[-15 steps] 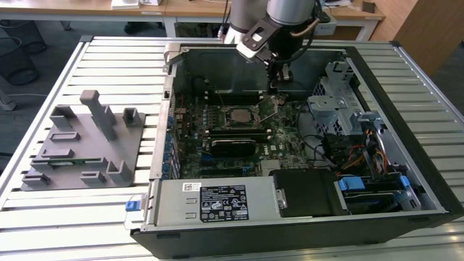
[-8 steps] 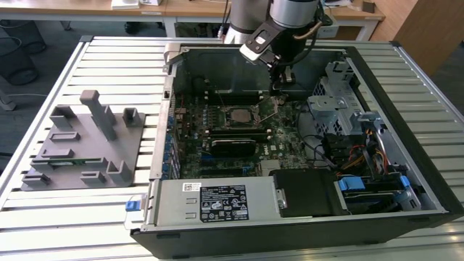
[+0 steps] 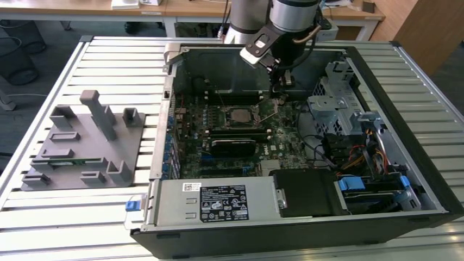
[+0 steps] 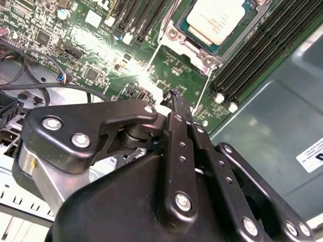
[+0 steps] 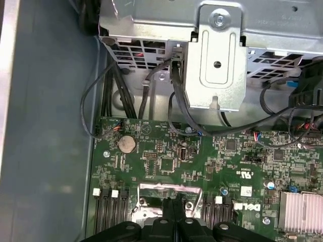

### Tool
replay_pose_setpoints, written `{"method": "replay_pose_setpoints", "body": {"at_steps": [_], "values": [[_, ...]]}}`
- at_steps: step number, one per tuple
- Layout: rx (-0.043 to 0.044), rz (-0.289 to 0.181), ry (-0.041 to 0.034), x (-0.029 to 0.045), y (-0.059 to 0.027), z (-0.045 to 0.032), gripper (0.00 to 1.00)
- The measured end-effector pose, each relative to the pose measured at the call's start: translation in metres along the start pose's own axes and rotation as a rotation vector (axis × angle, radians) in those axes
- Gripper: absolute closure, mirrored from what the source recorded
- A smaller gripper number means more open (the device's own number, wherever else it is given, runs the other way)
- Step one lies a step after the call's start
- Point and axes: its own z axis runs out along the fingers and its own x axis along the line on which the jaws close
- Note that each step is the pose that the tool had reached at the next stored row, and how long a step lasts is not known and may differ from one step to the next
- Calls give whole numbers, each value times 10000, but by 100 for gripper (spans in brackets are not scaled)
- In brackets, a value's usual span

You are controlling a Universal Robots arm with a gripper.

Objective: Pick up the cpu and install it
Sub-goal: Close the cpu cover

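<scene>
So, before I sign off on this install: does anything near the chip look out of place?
The chip lies flat and square in its socket. One thing stands out: the thin metal lever angles loose across the board instead of lying along the socket. The end effector hovers nearby, shut and empty.

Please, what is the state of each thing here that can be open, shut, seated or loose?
claw: shut, empty, above the motherboard.
cpu: lying in the socket, metal top showing.
socket lever: seems raised, not latched.
computer case: on its side, open.
memory stick: in the grey holder outside the case.
</scene>
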Motion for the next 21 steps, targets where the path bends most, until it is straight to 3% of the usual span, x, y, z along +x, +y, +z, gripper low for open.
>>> {"method": "replay_pose_setpoints", "body": {"at_steps": [4, 21], "values": [[-1, -1, -2, -1, 12, 30, 89], [-1, -2, -6, -7, 207, 97, 89]]}}
